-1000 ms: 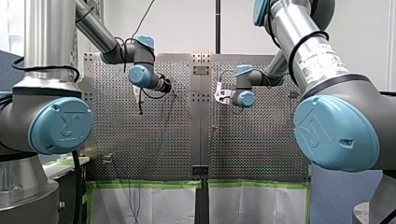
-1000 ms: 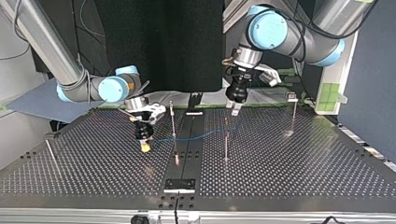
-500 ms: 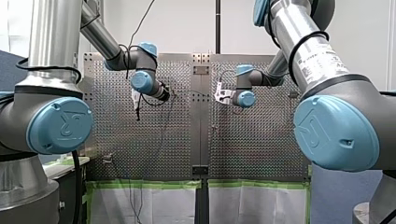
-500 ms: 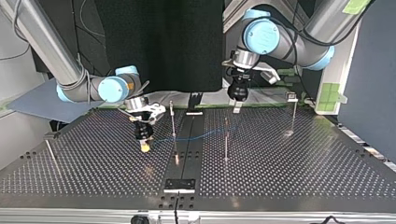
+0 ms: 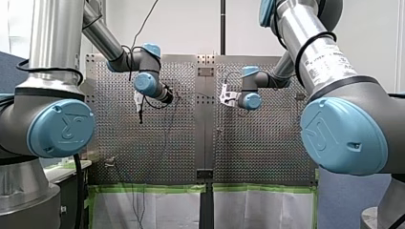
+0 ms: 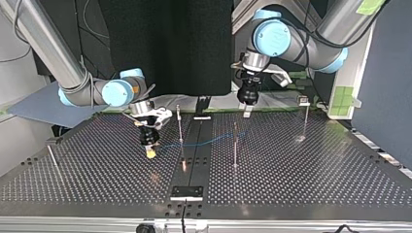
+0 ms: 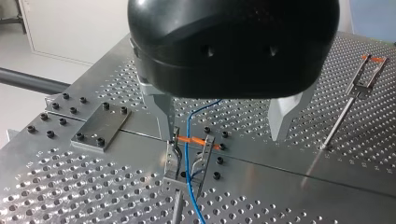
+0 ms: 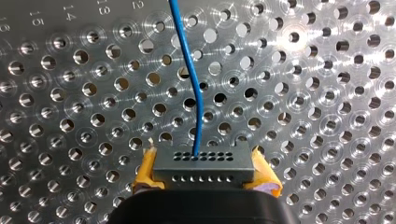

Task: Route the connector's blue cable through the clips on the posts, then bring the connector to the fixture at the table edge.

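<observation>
My right gripper (image 8: pixel 205 173) clamps the connector (image 8: pixel 204 163), its blue cable (image 8: pixel 189 70) stretching ahead to the clip (image 7: pixel 172 161) beneath my left gripper (image 7: pixel 223 133), fingers spread.

At left, my right end effector (image 6: pixel 151 152), yellow-tipped, low over the table (image 6: pixel 311 174); blue cable (image 6: pixel 204 142) strung from it past one post (image 6: pixel 180 124) toward a second post (image 6: pixel 235 150); my left end effector (image 6: pixel 247 111) raised beyond.

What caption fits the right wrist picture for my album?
My right gripper clamps the grey block connector, its thin blue cable trailing over the perforated metal table.
</observation>
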{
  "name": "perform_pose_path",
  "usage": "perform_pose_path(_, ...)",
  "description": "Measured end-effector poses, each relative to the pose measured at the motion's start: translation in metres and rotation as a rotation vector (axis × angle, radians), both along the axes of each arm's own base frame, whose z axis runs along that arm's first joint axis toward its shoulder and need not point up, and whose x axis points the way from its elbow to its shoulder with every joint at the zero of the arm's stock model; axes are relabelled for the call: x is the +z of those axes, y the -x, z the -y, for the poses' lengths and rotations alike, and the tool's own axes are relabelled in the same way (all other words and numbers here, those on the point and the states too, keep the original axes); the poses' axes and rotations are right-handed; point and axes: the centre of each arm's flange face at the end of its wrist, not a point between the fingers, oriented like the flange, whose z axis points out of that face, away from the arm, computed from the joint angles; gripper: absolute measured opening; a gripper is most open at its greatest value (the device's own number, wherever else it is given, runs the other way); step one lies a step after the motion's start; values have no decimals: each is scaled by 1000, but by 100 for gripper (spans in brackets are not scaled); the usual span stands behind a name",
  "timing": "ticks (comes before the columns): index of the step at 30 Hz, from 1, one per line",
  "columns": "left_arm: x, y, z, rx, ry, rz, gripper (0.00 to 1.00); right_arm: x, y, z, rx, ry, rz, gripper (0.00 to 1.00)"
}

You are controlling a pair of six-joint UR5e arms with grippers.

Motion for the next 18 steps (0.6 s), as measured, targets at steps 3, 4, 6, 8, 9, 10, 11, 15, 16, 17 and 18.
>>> perform_pose_path(3, 0, 0, 0, 0, 0, 0, 100, 0, 0, 0, -1, 0, 0, 0)
perform_pose_path(4, 0, 0, 0, -1, -1, 0, 100, 0, 0, 0, -1, 0, 0, 0)
perform_pose_path(6, 0, 1, 1, -6, -4, 1, 100, 0, 0, 0, -1, 0, 0, 0)
perform_pose_path(8, 0, 2, 4, -16, -11, 4, 100, 0, 1, 0, -1, -1, 0, 0)
perform_pose_path(9, 1, 3, 5, -20, -15, 6, 100, 0, 1, 1, -3, -3, -1, 0)
perform_pose_path(10, 1, 3, 7, -23, -18, 8, 100, -1, 2, 1, -4, -5, -3, 0)
perform_pose_path(11, 2, 5, 9, -26, -20, 11, 100, -1, 2, 1, -5, -8, -6, 0)
perform_pose_path(15, 10, 7, 21, -29, -15, 34, 100, -3, 6, 1, -10, -22, -16, 0)
perform_pose_path(16, 13, 7, 24, -29, -13, 41, 100, -3, 7, 2, -11, -25, -19, 0)
perform_pose_path(17, 16, 8, 27, -29, -11, 47, 100, -4, 7, 2, -12, -27, -19, 0)
perform_pose_path(18, 20, 8, 31, -29, -8, 55, 100, -4, 8, 2, -13, -29, -21, 0)
